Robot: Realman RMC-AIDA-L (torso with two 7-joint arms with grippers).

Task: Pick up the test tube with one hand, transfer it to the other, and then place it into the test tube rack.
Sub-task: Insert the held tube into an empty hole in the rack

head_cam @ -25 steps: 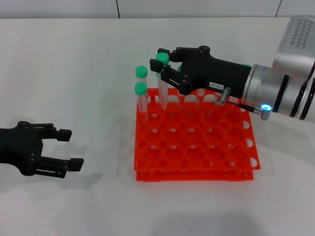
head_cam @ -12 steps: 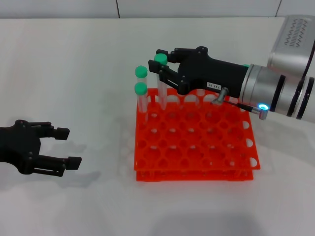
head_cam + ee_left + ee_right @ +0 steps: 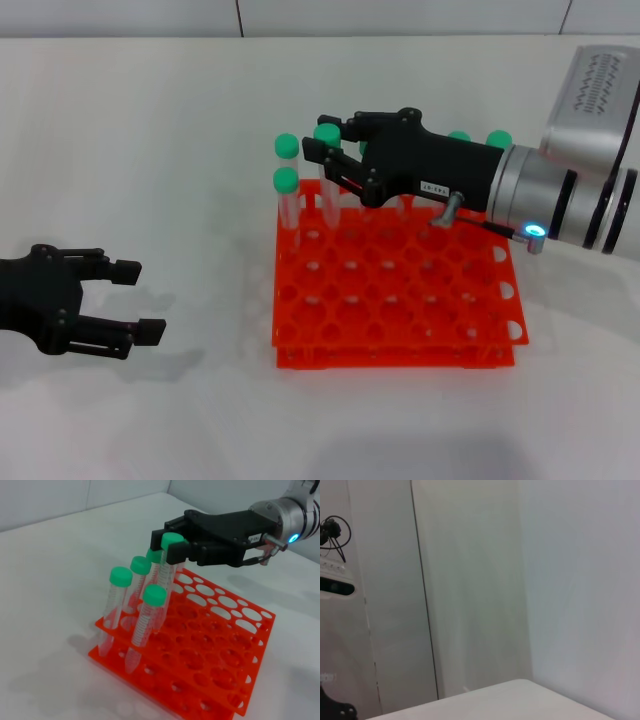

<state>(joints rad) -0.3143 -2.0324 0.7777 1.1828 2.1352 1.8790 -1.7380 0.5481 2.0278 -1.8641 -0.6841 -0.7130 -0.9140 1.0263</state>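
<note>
The test tube rack (image 3: pixel 395 290) is bright orange-red with a grid of round holes. The clear test tubes (image 3: pixel 144 629) carry green caps and faint printed graduations. Both hands are black; the tabletop (image 3: pixel 140 150) is white.

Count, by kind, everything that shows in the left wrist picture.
Green-capped tubes: 5
Orange rack: 1
Right gripper, above the rack: 1
Total: 7
Left gripper sits aside, outside this picture.

Lab: test tube rack (image 3: pixel 395 290), capped tubes (image 3: pixel 150 615), white bench (image 3: pixel 150 150).
</note>
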